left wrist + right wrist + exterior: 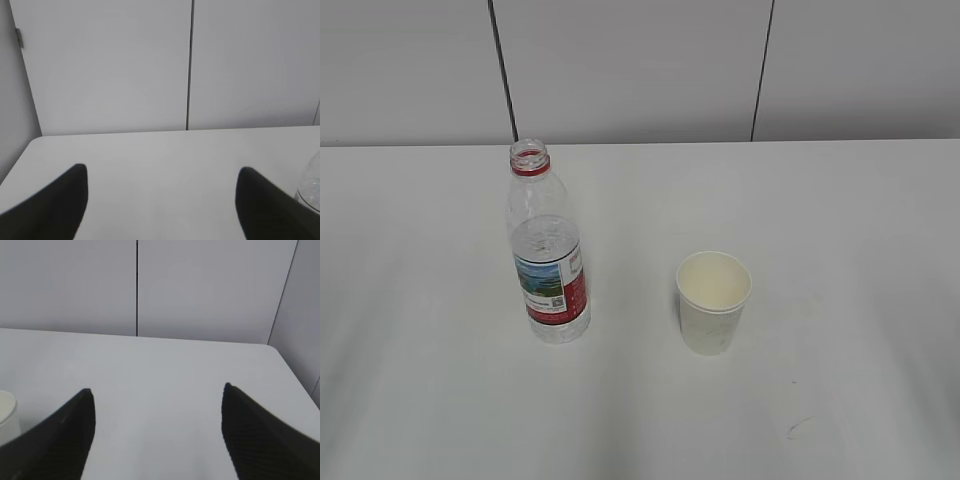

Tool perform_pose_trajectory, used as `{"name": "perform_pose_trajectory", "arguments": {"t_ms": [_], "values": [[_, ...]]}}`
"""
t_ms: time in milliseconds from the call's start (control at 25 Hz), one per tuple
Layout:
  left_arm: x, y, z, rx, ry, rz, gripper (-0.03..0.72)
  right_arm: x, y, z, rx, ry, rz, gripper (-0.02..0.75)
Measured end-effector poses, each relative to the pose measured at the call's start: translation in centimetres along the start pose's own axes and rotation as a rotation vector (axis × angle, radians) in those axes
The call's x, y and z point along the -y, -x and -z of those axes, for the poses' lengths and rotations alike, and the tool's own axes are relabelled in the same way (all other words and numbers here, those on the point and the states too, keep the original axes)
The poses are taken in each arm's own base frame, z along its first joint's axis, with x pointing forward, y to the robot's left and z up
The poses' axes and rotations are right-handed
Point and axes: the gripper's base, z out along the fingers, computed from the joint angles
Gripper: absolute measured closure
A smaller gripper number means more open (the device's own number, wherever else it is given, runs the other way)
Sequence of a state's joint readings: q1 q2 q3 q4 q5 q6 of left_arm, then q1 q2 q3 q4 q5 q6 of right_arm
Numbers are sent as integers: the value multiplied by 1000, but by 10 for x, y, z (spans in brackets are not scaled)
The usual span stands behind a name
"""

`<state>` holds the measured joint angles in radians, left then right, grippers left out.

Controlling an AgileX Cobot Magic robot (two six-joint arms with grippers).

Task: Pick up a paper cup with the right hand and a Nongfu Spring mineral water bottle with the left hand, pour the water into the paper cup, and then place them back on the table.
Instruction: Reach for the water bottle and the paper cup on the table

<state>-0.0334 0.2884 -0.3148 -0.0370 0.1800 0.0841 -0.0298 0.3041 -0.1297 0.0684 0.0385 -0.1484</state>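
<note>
The Nongfu Spring bottle (548, 250) stands upright and uncapped, left of centre on the white table (840, 200); water fills it to about its shoulder. The off-white paper cup (713, 301) stands upright to the bottle's right and looks empty. Neither arm shows in the exterior view. In the left wrist view my left gripper (162, 172) is open and empty over bare table, with a sliver of the bottle (311, 187) at the right edge. In the right wrist view my right gripper (157, 392) is open and empty, with the cup's edge (7, 412) at the far left.
A grey panelled wall (640, 70) with dark vertical seams runs behind the table's far edge. A small dark scuff mark (798, 427) lies on the tabletop in front of the cup, to its right.
</note>
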Motion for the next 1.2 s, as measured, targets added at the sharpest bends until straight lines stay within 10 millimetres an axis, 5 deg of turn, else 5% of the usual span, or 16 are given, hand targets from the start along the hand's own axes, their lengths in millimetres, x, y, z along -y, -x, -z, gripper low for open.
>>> {"name": "perform_pose_trajectory", "arguments": {"t_ms": [1200], "values": [[0,-25,-62,-67,2,-39,154,0,-8,-33,-99,5,48,156]]}}
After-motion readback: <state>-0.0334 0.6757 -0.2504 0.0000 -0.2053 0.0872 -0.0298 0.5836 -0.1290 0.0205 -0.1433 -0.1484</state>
